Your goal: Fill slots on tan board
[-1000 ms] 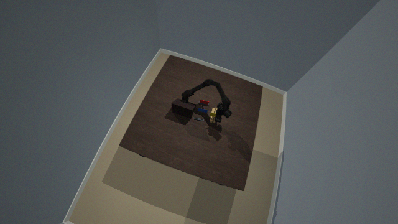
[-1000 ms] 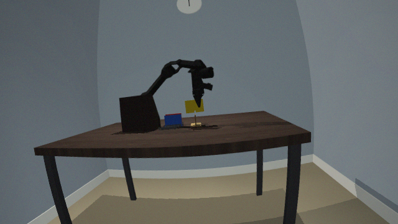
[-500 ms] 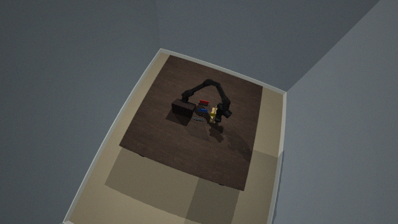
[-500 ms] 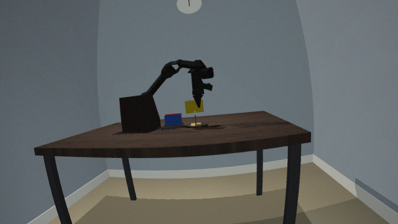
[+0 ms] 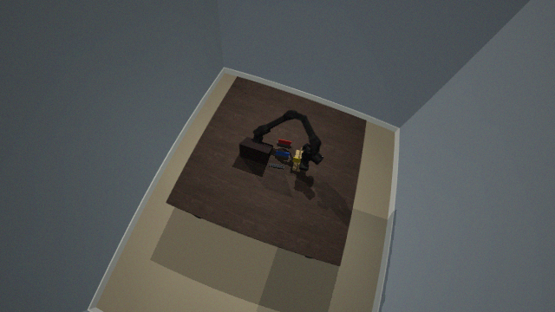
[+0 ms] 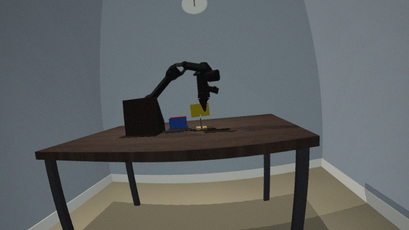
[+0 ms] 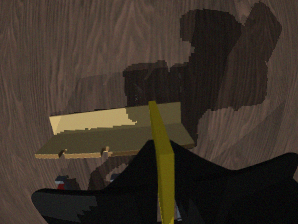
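So, biggest thing first: the walls (image 5: 108,87) (image 6: 249,64) are plain blue-grey, and inside them there's a dark wood table (image 5: 260,217) (image 6: 192,145) (image 7: 20,75). The black arm (image 5: 309,127) (image 6: 162,85) arches up and over from beside a dark box (image 5: 256,151) (image 6: 142,118), with its gripper (image 5: 301,155) (image 6: 204,110) (image 7: 157,144) pointing down. The fingers are nearly together, pinched on the yellow board (image 5: 297,159) (image 6: 195,110) (image 7: 166,175).

Next, the tan board (image 5: 297,166) (image 6: 200,122) (image 7: 115,142) stands on the table on its pale foot. Two open slots show along its top edge in the wrist view (the yellow board and fingers block part of the rest, so no full count from me). The yellow one is upright and crosswise, its lower edge right around the tan board's top. Touching or slightly apart? Can't tell, but it's definitely not all the way down.

The blue board (image 5: 283,153) (image 6: 177,122) and red board (image 5: 284,142) (image 6: 178,117) stand between the dark box and the tan board. Smallest is a thin grey holder (image 5: 277,165), just beside the blue board with nothing colored in it.
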`<state>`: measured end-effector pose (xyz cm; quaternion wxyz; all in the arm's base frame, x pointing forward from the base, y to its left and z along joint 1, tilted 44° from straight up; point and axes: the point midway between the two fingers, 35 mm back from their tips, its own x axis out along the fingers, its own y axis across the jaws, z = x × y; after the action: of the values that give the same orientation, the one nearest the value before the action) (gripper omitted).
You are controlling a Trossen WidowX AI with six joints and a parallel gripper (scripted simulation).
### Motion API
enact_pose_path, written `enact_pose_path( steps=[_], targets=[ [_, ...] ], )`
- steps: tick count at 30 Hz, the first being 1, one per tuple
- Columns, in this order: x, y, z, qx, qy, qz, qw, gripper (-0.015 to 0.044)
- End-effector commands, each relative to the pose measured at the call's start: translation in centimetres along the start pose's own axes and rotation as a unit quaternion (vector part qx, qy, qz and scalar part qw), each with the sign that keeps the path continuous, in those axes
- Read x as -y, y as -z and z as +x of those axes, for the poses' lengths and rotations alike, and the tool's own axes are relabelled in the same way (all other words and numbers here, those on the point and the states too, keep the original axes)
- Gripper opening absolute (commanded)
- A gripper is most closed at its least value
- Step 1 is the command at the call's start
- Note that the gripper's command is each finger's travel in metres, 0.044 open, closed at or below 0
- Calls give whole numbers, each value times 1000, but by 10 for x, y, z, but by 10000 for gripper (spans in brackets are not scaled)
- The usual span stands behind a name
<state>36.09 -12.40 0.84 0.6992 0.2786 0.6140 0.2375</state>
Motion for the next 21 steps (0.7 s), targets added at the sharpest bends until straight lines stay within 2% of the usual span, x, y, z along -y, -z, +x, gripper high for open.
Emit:
enact_pose_path(
  steps=[1,21],
  targets=[
    [0,2,4,-1,-3,5,1000,0],
    [-1,2,13,-1,-3,5,1000,0]
  ],
)
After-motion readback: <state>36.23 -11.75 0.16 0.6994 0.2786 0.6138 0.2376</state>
